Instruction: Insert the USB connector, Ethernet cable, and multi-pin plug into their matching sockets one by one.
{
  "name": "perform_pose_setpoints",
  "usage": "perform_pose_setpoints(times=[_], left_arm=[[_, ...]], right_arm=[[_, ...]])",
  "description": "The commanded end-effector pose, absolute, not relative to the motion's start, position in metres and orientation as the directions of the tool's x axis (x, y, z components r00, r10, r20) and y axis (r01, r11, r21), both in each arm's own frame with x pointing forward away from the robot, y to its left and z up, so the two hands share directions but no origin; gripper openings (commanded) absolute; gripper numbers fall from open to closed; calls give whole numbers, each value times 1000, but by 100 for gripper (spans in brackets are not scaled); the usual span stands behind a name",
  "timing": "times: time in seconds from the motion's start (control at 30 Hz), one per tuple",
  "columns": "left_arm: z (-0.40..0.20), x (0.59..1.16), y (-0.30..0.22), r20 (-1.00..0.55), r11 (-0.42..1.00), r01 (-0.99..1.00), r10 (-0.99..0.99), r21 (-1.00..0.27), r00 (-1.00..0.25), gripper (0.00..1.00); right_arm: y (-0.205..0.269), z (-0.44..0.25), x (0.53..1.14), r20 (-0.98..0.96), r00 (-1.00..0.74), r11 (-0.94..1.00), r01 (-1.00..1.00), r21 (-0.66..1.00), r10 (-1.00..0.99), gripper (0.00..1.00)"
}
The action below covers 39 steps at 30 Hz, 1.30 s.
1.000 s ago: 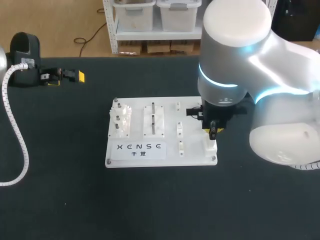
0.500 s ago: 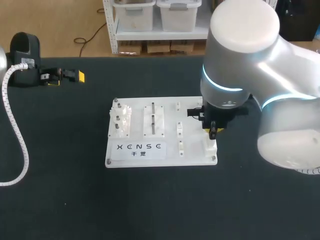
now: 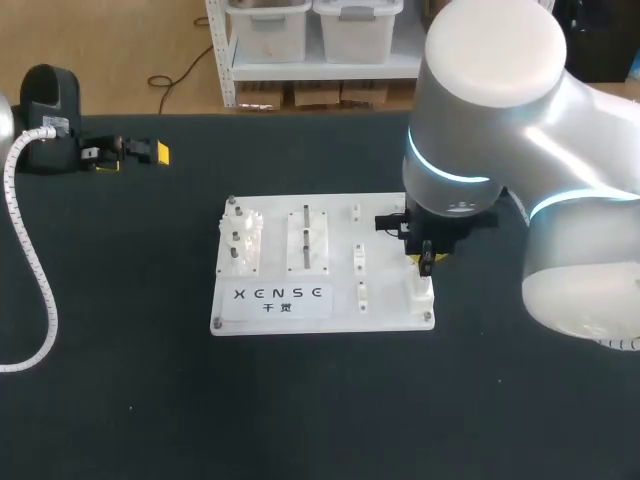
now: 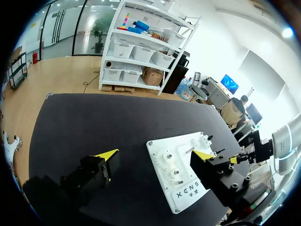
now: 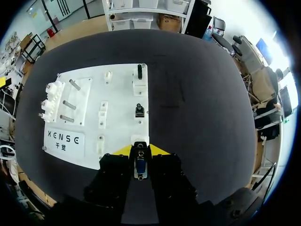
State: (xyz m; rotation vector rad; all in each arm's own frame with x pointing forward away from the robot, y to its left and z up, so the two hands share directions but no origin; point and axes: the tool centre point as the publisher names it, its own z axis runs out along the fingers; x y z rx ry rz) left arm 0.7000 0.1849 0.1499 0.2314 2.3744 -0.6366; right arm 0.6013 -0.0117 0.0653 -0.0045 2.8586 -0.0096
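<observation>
Your tally at the table
You have one white board (image 3: 385, 285), three small white blocks (image 3: 358, 258) in a column on it, one multi-pin plug (image 5: 140, 168), and two grippers: the left gripper (image 4: 156, 154) and the right gripper (image 5: 141, 150).

the only print in view sits on the white board (image 3: 385, 262) on the table (image 3: 130, 380): a label (image 3: 278, 298) at its near left corner carries one line of dark capital letters with two smaller characters beneath. the same label (image 5: 64, 138) shows from the right wrist and, turned sideways, from the left wrist (image 4: 188, 192). a small white sticker (image 3: 53, 125) on the black housing (image 3: 45, 95) at the table's far left is too small to read.
</observation>
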Motion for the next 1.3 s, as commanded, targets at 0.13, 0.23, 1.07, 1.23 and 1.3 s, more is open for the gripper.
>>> perform_pose_setpoints(times=[0.13,0.23,1.07,1.23,1.3], left_arm=[[150,700,185,-642,866,321,0,-383,-767,100],[150,700,185,-642,866,321,0,-383,-767,100],[150,700,185,-642,866,321,0,-383,-767,100],[150,700,185,-642,866,321,0,-383,-767,100],[150,700,185,-642,866,321,0,-383,-767,100]], right_arm=[[-11,61,599,-283,-959,1000,-4,-9,-7,0],[-11,60,600,-283,-959,1000,-5,-10,-7,0],[-11,58,602,-279,-960,1000,-8,-13,-11,0],[-12,58,602,-272,-962,1000,-4,-13,-8,0],[-12,58,601,-271,-963,1000,-4,-12,-7,0]])
